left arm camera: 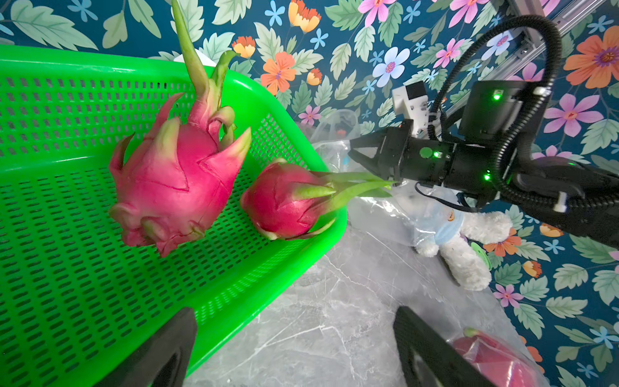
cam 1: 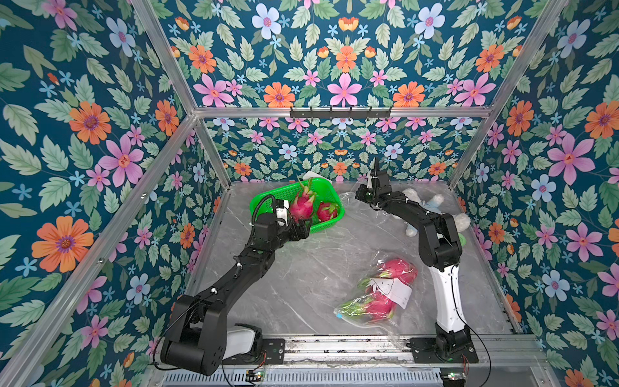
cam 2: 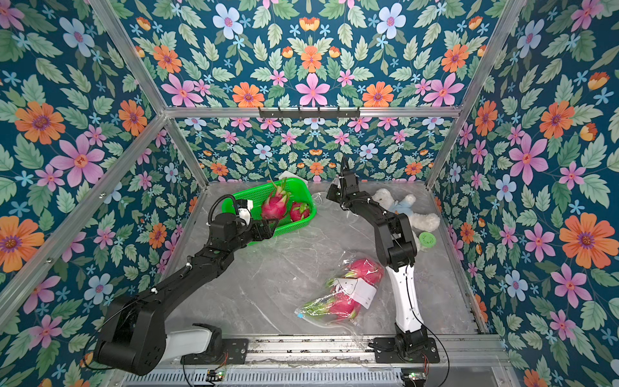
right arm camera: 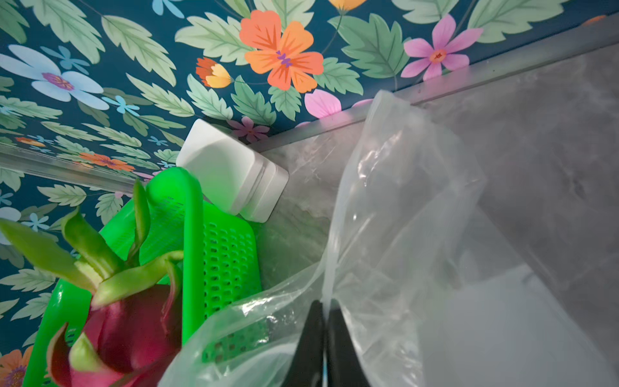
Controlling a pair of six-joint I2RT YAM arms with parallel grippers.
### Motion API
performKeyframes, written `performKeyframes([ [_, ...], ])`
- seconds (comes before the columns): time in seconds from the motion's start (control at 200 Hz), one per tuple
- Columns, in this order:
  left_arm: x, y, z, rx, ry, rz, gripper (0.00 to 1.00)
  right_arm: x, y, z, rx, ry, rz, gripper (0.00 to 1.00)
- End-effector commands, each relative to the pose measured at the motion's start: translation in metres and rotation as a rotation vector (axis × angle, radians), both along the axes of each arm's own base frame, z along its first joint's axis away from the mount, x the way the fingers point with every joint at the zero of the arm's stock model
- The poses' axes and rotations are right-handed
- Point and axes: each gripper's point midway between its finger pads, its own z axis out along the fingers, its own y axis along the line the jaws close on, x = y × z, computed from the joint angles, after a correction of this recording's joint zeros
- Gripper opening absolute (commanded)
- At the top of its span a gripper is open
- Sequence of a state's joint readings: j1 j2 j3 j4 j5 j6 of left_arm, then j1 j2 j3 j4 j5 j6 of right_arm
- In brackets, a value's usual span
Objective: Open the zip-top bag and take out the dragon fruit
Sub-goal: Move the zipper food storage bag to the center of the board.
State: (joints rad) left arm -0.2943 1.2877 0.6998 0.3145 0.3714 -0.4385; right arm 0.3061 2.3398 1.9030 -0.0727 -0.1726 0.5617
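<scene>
Right wrist view puts the right gripper [right arm camera: 324, 304] with its two black fingers pressed together on a fold of the clear empty bag [right arm camera: 402, 234], whose film rises from the pinch. Both top views place that gripper at about 1 o'clock on the marble table [cam 1: 301, 284], just beside the green basket [cam 1: 323, 184], which sits at 11 o'clock.

Two of the dragon fruit lie loose in the basket. The larger dragon fruit [cam 1: 301, 206] has its green tips toward 12 o'clock. The smaller dragon fruit [cam 1: 327, 211] lies on its 3 o'clock side, with its scales reaching over the rim toward the right gripper.

The left gripper [left arm camera: 294, 311] hangs at the basket's 6 o'clock edge with its fingers spread wide, and it holds nothing.

At 5 o'clock on the table lies the zip-top bag [cam 1: 395, 291], which bears a white label. Inside it are the far bagged fruit [cam 1: 402, 269] and the near bagged fruit [cam 1: 380, 306]. Whether its seal is closed cannot be told.

A plush bear [cam 1: 430, 202] in a pale blue top lies at 2 o'clock, partly behind the right arm, with a green-lidded jar [cam 2: 427, 239] near it. A white container [right arm camera: 227, 171] stands against the wall at the basket's 12 o'clock side.
</scene>
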Motion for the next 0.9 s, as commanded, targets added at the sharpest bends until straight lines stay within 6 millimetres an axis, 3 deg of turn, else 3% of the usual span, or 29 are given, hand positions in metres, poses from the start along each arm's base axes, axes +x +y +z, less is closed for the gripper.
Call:
performKeyframes([
  [0.0,-0.001,-0.001,0.003,-0.011,-0.003,-0.007,0.95,-0.002,-0.009,-0.034,0.002,0.13,-0.022,0.13],
  [0.11,-0.003,-0.001,0.005,-0.013,-0.008,-0.008,0.95,-0.007,-0.011,-0.052,-0.018,0.163,-0.019,0.22],
  [0.2,-0.003,0.0,0.007,-0.013,-0.011,-0.006,0.95,-0.007,-0.013,-0.041,-0.01,0.137,-0.019,0.27],
  [0.33,-0.002,0.006,0.01,-0.005,-0.014,0.03,0.99,-0.011,-0.015,0.016,-0.025,0.046,0.015,0.36],
  [0.445,-0.006,0.001,0.009,-0.017,-0.003,-0.005,0.99,-0.03,-0.02,0.072,-0.054,-0.029,0.048,0.46],
  [0.535,-0.016,-0.016,0.005,-0.05,0.022,-0.115,0.99,-0.053,-0.026,0.108,-0.069,-0.063,0.071,0.59],
  [0.675,-0.042,-0.047,-0.006,-0.07,0.075,-0.283,0.97,-0.099,-0.038,0.136,-0.086,-0.091,0.091,0.71],
  [0.77,-0.067,-0.071,-0.014,-0.052,0.113,-0.382,0.95,-0.134,-0.048,0.143,-0.094,-0.087,0.099,0.7],
  [0.795,-0.074,-0.077,-0.018,-0.045,0.123,-0.405,0.95,-0.144,-0.051,0.136,-0.094,-0.067,0.101,0.7],
  [0.81,-0.079,-0.081,-0.02,-0.043,0.131,-0.422,0.94,-0.154,-0.052,0.146,-0.087,-0.084,0.105,0.7],
  [0.895,-0.104,-0.097,-0.035,-0.041,0.18,-0.499,0.94,-0.193,-0.063,0.137,-0.08,-0.054,0.101,0.7],
])
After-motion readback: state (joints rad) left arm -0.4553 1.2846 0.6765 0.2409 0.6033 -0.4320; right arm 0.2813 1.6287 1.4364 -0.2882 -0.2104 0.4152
